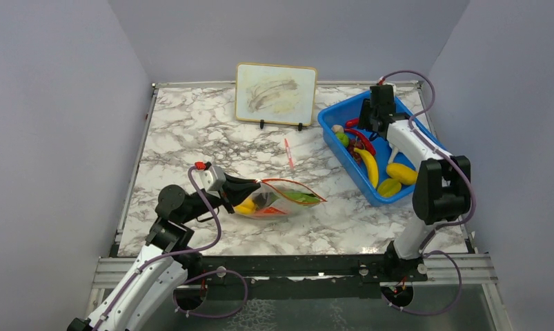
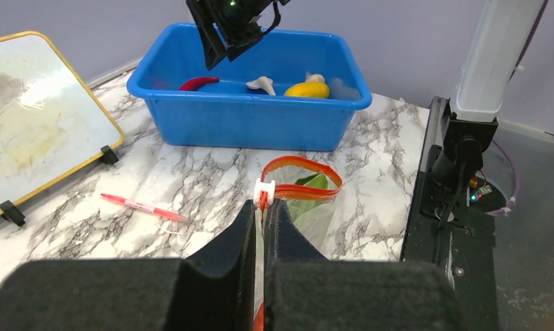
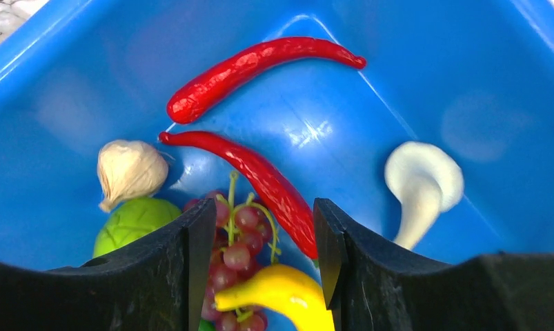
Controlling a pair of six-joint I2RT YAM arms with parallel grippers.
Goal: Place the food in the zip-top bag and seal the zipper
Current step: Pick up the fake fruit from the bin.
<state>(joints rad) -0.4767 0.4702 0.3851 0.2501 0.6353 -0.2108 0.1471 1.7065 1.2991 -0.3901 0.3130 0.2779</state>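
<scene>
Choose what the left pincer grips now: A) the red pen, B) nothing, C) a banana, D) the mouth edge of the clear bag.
D: the left pincer is shut on the zip-top bag at its zipper; the pen lies apart from it.

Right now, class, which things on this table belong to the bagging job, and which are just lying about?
Job: zip-top bag, zipper, blue bin of food: red chilies, mushroom, banana, garlic, grapes.
Lying about: pen, whiteboard.
</scene>
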